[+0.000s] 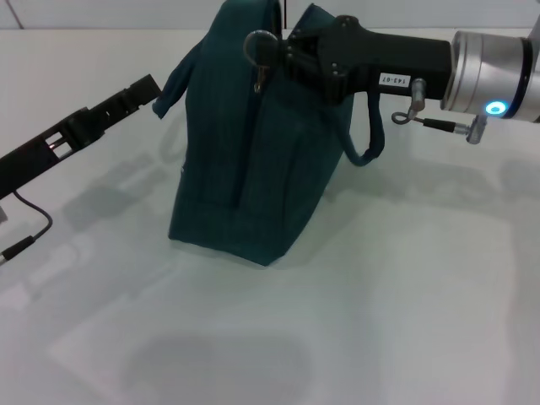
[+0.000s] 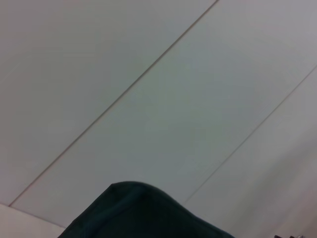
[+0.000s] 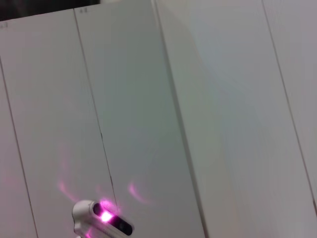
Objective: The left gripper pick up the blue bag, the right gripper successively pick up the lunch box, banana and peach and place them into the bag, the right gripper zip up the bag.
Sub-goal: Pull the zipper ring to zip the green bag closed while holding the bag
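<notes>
On the white desk (image 1: 405, 278) the blue bag (image 1: 245, 169) stands, left pincer (image 1: 150, 91) open beside its handle, right pincer (image 1: 274, 55) apparently clamped at the zip (image 1: 258, 80); no food visible, so zipping seems underway.

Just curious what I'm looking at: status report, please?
Left gripper at the bag's left top corner. Right gripper at the zip pull up top. Bag upright on the table. Nothing in the way.

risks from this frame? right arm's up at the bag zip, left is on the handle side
1. The tall dark teal fabric bag stands on a narrow base; a sideways pull by the right gripper at the silver ring zipper pull could tip it.
2. The left gripper is only beside the bag's handle strap, not a brace.
3. The loose rope handle under the right arm could snag.
</notes>
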`<state>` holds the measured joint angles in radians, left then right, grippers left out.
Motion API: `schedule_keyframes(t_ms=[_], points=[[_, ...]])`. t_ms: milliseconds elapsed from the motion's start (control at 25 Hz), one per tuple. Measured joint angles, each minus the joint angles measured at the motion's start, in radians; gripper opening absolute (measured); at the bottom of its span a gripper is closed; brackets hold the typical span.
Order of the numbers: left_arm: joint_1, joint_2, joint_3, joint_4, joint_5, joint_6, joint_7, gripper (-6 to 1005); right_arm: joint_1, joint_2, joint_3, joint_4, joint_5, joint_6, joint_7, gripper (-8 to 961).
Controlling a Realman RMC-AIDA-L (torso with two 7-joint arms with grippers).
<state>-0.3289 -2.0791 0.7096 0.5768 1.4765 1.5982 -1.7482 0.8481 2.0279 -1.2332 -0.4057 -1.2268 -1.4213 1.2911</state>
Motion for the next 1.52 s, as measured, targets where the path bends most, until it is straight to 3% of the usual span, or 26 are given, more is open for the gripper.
schedule_keyframes(t_ms=[240,680,1520], points=[[0.004,-0.001,0.009,0.007,0.026,0.007,0.012,829,-0.023,0.0,-0.061,0.003,0.072,0.021,-0.001,11],[-0.026,-0.007,0.046,0.009,0.068,0.064,0.089,804,-0.024,0.0,-0.069,0.004,0.077,0.023,-0.001,11],[-0.064,-0.008,0.05,-0.027,0.07,-0.012,0.118,724,-0.041,0.0,-0.078,0.005,0.104,0.022,-0.001,11]])
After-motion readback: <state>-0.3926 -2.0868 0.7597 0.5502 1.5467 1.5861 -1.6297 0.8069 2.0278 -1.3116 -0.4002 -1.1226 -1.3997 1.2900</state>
